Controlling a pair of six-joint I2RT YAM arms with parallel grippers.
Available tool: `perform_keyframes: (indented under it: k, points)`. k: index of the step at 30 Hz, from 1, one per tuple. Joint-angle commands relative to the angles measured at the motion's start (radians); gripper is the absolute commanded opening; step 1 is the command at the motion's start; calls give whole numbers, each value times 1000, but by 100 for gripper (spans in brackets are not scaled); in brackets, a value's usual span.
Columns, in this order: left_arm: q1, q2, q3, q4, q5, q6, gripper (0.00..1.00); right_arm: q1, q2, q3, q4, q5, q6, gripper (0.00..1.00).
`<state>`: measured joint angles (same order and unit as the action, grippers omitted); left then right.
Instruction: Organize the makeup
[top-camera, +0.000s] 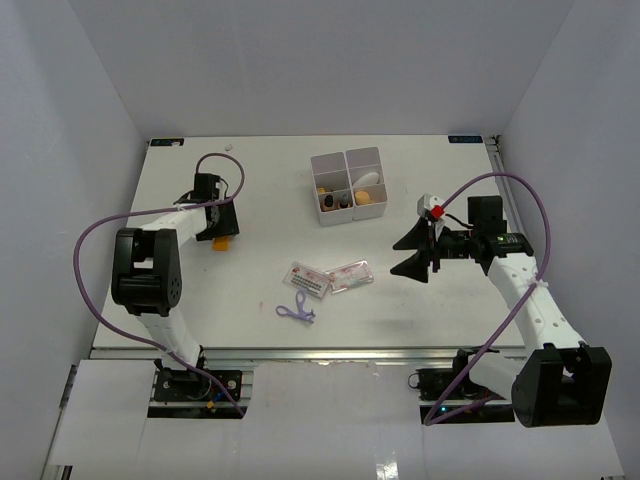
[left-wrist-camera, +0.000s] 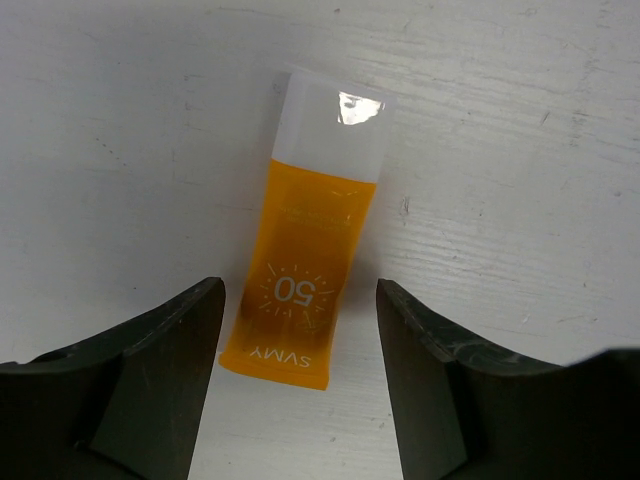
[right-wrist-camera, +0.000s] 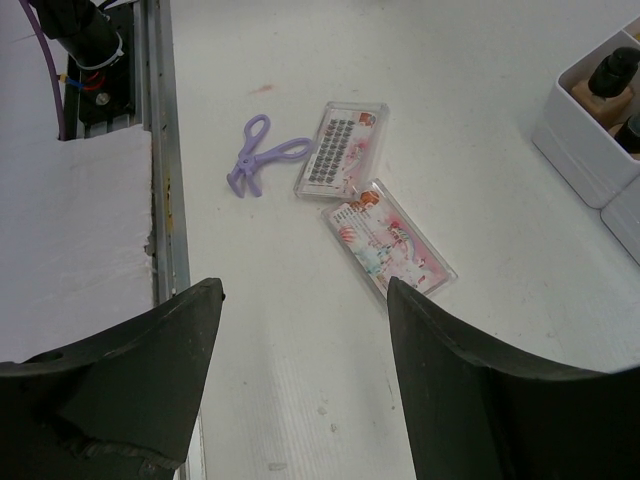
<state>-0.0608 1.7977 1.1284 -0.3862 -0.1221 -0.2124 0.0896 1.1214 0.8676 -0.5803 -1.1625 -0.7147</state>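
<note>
The tube (left-wrist-camera: 305, 260) lies flat on the left of the table (left-wrist-camera: 120, 150), between the left gripper's (left-wrist-camera: 298, 290) parted jaws, seemingly not yet pinched. The packets (right-wrist-camera: 343, 150) and the tool (right-wrist-camera: 258, 155) lie mid-table, in front of the right gripper (right-wrist-camera: 305, 300), whose jaws are wide.

From above, the left jaws hide most of the yellow-orange tube (top-camera: 221, 242)

You'll find tube (left-wrist-camera: 305, 240) on tabletop (top-camera: 200, 300), left side, between left gripper (left-wrist-camera: 300, 290) fingers, apart from both | six-compartment box (top-camera: 329, 168) behind centre | left packet (top-camera: 307, 279) and right packet (top-camera: 349, 275) side by side before box | thin tool (top-camera: 296, 310) just before left packet | right gripper (top-camera: 410, 250) right of packets
</note>
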Motion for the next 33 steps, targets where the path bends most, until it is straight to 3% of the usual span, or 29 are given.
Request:
perform_keyframes:
  k: [1, 12, 24, 30, 33]
  points:
    - [6, -12, -5, 30, 14, 12, 70, -15, 5, -10, 23, -57, -2, 73]
    - [6, -14, -24, 46, 47, 13, 54, -40, 0, -19, 28, -78, 0, 73]
    - [-14, -110, -67, 70, 145, -7, 45, -40, -4, -19, 30, -84, 0, 73]
    - [-117, -218, -108, 124, 272, -31, 43, -40, 0, -28, 61, -86, 27, 73]
    - [-197, -279, -126, 175, 342, -66, 43, -40, 5, -53, 147, -70, 134, 72]
